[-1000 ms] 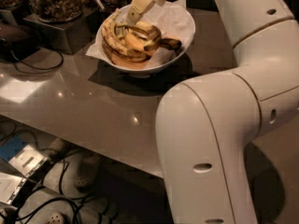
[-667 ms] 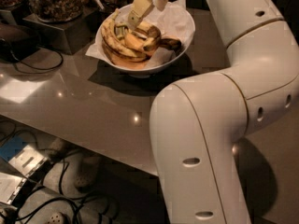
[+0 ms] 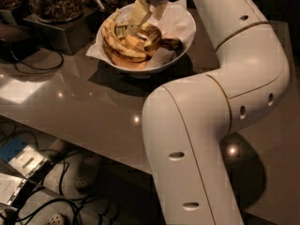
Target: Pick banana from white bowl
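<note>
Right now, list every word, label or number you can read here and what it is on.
None can be read. The arm, the gripper down in the white bowl and the glass jar show no lettering; the flat items on the floor are too blurred to read.

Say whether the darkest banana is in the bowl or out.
In: the banana lies inside the bowl among others; the end effector hangs over them.
</note>
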`<control>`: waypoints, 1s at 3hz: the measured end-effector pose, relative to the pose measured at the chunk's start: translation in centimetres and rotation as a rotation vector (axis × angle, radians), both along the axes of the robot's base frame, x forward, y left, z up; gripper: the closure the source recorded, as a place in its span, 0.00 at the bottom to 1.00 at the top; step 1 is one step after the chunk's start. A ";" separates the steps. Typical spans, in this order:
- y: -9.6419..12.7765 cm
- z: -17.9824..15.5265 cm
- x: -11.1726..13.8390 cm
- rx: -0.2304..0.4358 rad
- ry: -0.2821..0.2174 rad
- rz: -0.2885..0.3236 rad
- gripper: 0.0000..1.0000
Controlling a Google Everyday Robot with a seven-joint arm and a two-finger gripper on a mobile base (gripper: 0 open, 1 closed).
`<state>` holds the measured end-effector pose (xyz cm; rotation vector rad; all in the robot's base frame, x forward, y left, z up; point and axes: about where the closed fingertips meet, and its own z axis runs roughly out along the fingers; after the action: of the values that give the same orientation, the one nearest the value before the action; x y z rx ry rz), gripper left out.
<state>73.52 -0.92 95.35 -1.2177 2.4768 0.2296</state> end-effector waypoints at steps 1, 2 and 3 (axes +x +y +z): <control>0.1 -1.0 0.4 -0.007 0.017 -0.006 0.29; 0.0 -2.1 0.7 -0.008 0.034 -0.009 0.32; -0.1 -2.1 1.0 0.010 0.019 0.014 0.50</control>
<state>74.48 -1.04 93.24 -1.2348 2.4812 0.2582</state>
